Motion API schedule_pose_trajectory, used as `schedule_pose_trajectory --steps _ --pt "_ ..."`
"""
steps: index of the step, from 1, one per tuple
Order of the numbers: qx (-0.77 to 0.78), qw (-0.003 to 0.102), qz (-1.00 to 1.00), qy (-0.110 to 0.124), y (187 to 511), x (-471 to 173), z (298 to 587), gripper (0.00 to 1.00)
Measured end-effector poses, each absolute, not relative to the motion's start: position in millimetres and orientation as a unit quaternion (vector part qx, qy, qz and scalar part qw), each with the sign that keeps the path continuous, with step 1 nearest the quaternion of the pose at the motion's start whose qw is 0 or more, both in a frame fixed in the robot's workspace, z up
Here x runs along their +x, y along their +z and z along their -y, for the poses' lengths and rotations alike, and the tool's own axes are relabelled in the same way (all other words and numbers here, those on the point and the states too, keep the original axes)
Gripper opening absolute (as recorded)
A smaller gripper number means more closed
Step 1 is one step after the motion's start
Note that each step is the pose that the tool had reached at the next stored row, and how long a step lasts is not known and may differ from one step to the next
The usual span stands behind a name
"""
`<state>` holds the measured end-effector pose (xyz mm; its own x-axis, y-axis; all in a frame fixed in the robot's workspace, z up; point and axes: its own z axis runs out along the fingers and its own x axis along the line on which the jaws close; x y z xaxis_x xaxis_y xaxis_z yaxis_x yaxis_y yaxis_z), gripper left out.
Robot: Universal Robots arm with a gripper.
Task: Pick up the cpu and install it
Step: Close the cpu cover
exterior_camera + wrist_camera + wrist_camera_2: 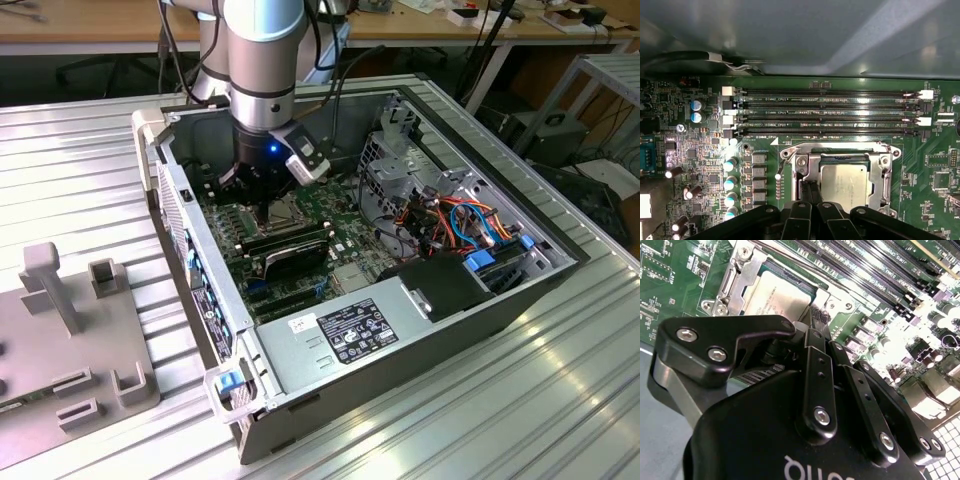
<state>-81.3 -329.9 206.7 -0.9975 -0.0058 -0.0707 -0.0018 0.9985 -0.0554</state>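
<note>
The cpu (845, 182) is a flat silver-grey square lying level inside the open metal-framed socket (886, 161) on the green motherboard; it also appears in the second wrist view as cpu (777, 297). My gripper (810, 189) hangs straight down over the socket, its two thin black fingers pressed together at one edge of the chip. The second wrist view shows the gripper (813, 324) with fingertips meeting just beside the cpu's rim, nothing visible between them. In the exterior view the gripper (265, 207) reaches into the open computer case and partly hides the chip.
Several long black memory slots (825, 112) run beside the socket. A row of capacitors (731, 181) stands on the socket's other side. The case (420, 340) holds a power supply (350, 335) and bundled cables (460, 220). A grey fixture (70, 320) sits at the exterior view's left.
</note>
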Motion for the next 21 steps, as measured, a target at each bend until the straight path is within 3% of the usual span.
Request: schedule_pose_trajectory --steps 9,21 --pt "-0.002 0.035 -0.999 -0.028 232.9 -81.6 330.2 0.11" --pt "-0.002 0.035 -0.999 -0.028 233.7 -80.0 330.2 0.11"
